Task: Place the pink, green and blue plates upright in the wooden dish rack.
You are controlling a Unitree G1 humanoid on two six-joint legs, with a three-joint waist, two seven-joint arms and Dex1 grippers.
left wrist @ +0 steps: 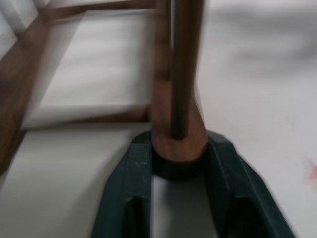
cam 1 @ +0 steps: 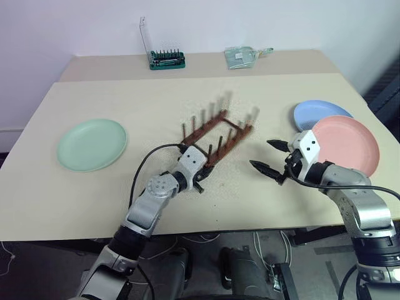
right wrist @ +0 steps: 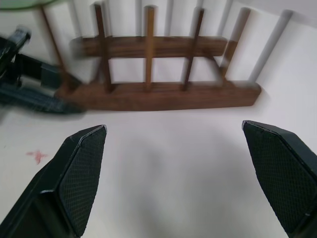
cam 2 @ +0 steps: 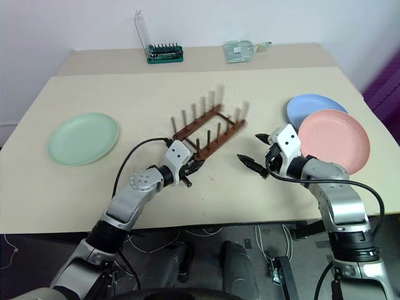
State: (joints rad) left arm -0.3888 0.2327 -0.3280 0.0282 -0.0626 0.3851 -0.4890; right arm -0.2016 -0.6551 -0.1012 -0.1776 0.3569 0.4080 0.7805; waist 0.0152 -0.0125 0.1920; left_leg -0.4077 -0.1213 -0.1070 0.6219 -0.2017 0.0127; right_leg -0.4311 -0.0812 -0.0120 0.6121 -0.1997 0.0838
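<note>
A: While the rack [cam 1: 215,134] sat mid-table [cam 1: 156,100], what did the L gripper [left wrist: 178,163] do?
B: Its fingers were clamped on the near end of one rail, peg right above.
A: R gripper [cam 1: 270,157]?
B: Fingers spread wide, nothing in them, near the rack's right side, not touching.
A: Plates?
B: All flat on the table except the pink, tilted up on the blue's edge. Green [cam 1: 92,144] far left, well apart from the rack. Pink [cam 1: 347,144] far right, overlapping the blue [cam 1: 317,112] behind it.

Head stereo pair looking down over the table [cam 1: 156,100], wrist views close, both sharing the wooden dish rack [right wrist: 163,94]
</note>
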